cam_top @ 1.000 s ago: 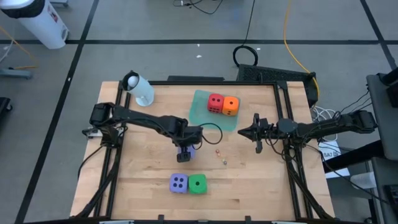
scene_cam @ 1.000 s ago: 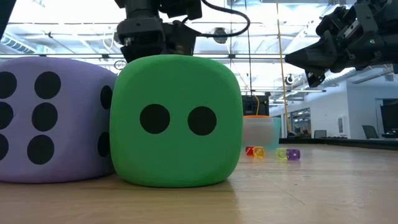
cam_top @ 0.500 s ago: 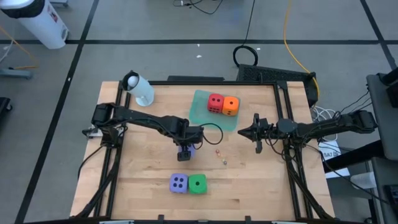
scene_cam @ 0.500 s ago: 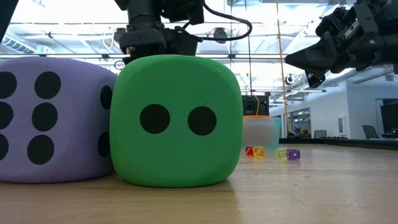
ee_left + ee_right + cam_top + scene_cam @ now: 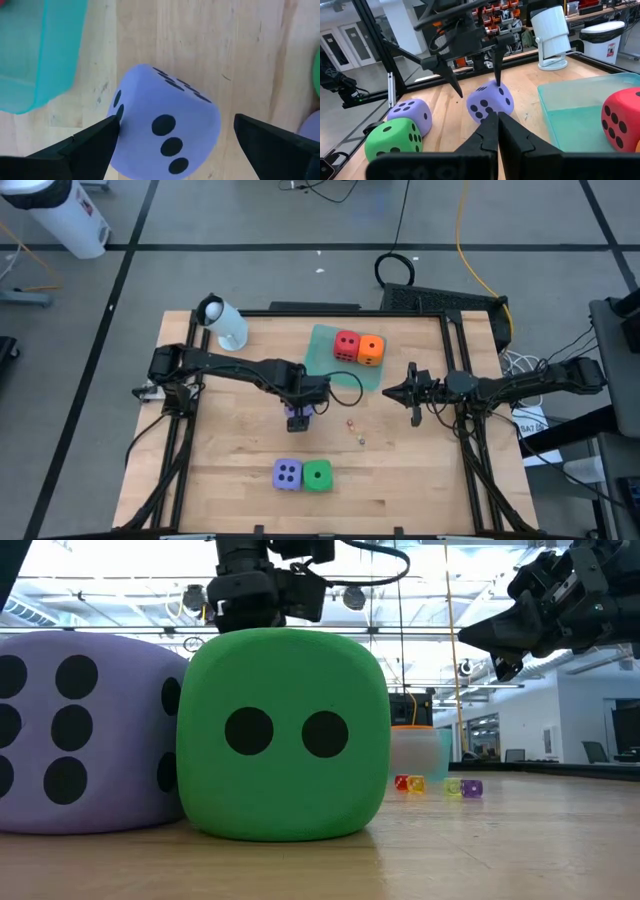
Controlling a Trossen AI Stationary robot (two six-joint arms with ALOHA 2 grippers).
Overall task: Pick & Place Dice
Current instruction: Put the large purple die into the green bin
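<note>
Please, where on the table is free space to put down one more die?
Bare wood lies between the white lamp and the teal tray, and right of the green die. It is crowded mid-table, where the left gripper straddles a purple die.

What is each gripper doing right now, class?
Left gripper: open, straddling a purple die, not gripping it.
Right gripper: shut, holding nothing.
</note>
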